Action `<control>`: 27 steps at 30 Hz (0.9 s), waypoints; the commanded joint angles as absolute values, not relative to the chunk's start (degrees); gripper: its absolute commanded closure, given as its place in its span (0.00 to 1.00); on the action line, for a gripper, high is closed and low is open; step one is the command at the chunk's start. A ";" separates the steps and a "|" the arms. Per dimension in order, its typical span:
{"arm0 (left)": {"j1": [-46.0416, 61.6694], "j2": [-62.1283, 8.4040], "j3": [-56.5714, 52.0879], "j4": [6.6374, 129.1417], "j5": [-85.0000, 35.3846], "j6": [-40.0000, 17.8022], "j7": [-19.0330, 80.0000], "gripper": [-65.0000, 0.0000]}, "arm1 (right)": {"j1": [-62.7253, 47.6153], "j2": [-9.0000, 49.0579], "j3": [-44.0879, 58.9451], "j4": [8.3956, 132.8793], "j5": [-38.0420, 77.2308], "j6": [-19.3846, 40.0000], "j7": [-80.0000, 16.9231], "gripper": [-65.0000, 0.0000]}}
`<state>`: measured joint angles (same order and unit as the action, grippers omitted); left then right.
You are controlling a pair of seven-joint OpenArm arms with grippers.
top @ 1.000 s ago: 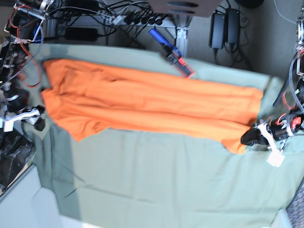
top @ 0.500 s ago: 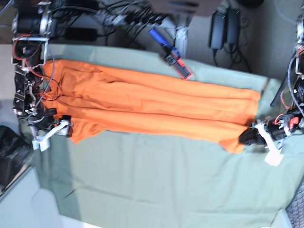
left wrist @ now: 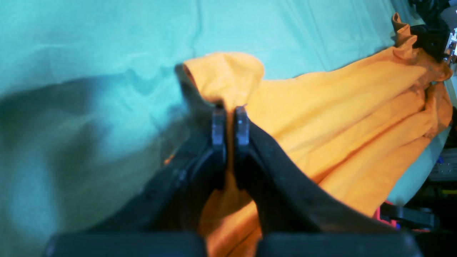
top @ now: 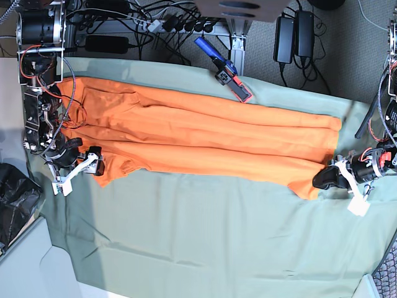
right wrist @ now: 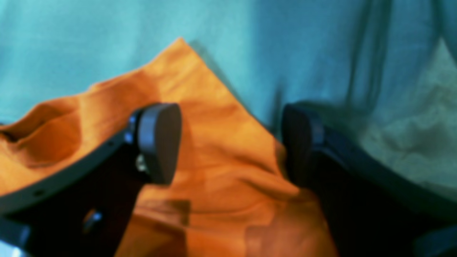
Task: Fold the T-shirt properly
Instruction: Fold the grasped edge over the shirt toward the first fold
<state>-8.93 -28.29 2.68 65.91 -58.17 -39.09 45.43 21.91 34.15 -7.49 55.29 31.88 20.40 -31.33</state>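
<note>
The T-shirt (top: 205, 139) is lying stretched across the grey-green cloth (top: 211, 230). The left gripper (left wrist: 230, 117) is pinching its corner; the right gripper (right wrist: 228, 142) is spreading wide, seemingly hovering over the opposite corner.

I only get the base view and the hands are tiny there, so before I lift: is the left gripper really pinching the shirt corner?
Observer: Yes. On the left wrist view the left gripper is shut on a fold of the T-shirt.
Operator: And the right one?
Observer: On the right wrist view the right gripper is open, its fingers spread over an orange corner.
Operator: Is the cloth caught in either?
Observer: Not that I can see. The green cloth lies beyond that corner, outside the gap.
</note>
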 commanded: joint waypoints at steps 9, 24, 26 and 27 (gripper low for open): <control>-10.13 -29.34 2.28 66.81 -59.33 -40.00 44.40 1.00 | 23.14 35.07 -7.35 58.13 32.58 26.39 -32.95 0.66; -10.13 -29.36 2.28 66.83 -59.37 -40.00 44.42 1.00 | 23.14 35.09 -6.79 58.15 32.58 26.39 -31.57 1.00; -10.13 -29.39 2.28 66.96 -59.42 -40.00 44.86 1.00 | 23.11 35.11 -5.89 58.35 32.60 26.39 -32.42 1.00; -10.13 -29.41 2.28 67.40 -59.90 -40.00 45.65 1.00 | 23.11 35.14 -5.28 58.63 32.64 26.39 -33.21 1.00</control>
